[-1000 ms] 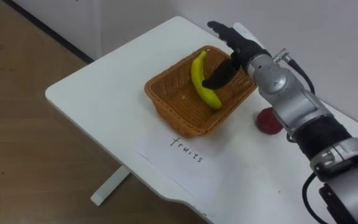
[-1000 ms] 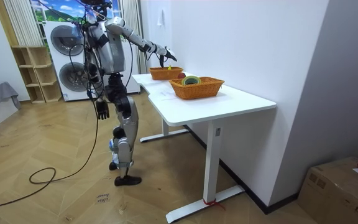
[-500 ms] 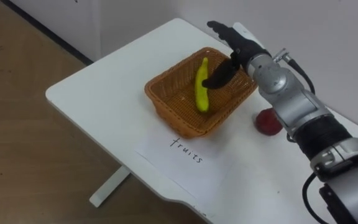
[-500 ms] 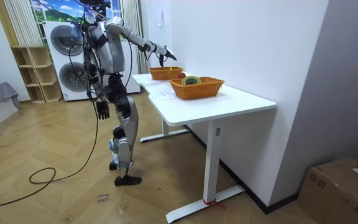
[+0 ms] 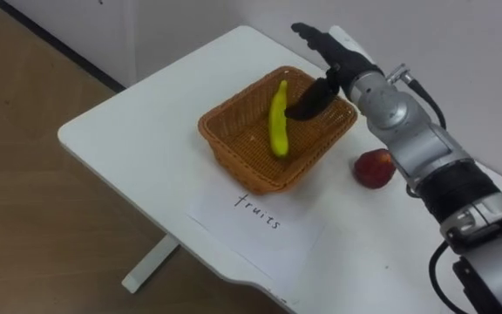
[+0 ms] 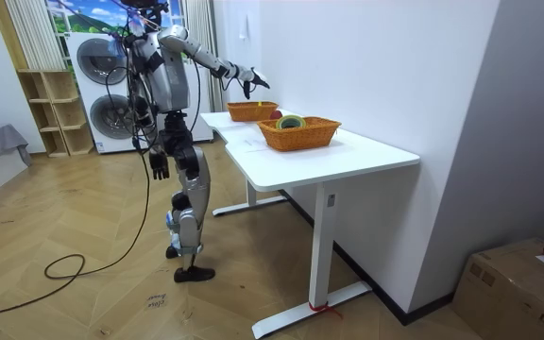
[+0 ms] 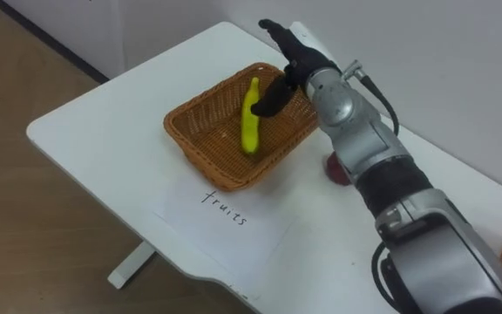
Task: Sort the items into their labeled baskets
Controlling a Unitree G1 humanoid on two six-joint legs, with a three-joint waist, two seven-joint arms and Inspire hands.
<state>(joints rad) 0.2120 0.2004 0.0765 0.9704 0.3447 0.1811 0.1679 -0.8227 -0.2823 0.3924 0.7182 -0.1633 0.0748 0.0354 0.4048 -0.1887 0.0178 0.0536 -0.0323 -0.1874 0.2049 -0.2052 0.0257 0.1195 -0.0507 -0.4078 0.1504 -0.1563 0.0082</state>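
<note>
A yellow banana (image 5: 277, 120) lies inside the brown wicker fruit basket (image 5: 234, 157), its far end up near the back wall. My right hand (image 5: 338, 65) hovers open over the basket's far right corner, with straight fingers and the thumb pointing down towards the banana, holding nothing. A red apple (image 5: 373, 167) sits on the white table (image 5: 138, 122) just right of the basket, beside my forearm. In the room view I stand at the table's end with the right arm stretched out, and my left hand (image 6: 160, 167) hangs by my hip.
A white sheet with handwriting (image 5: 255, 214) lies in front of the fruit basket. A second wicker basket (image 6: 298, 132) with a round green thing in it stands further along the table. The table's left and front edges drop to wooden floor (image 5: 33, 218).
The banana's near end has swung left and it has settled in the basket. My right hand has risen slightly, away from the banana. The eye view has shifted a little.
</note>
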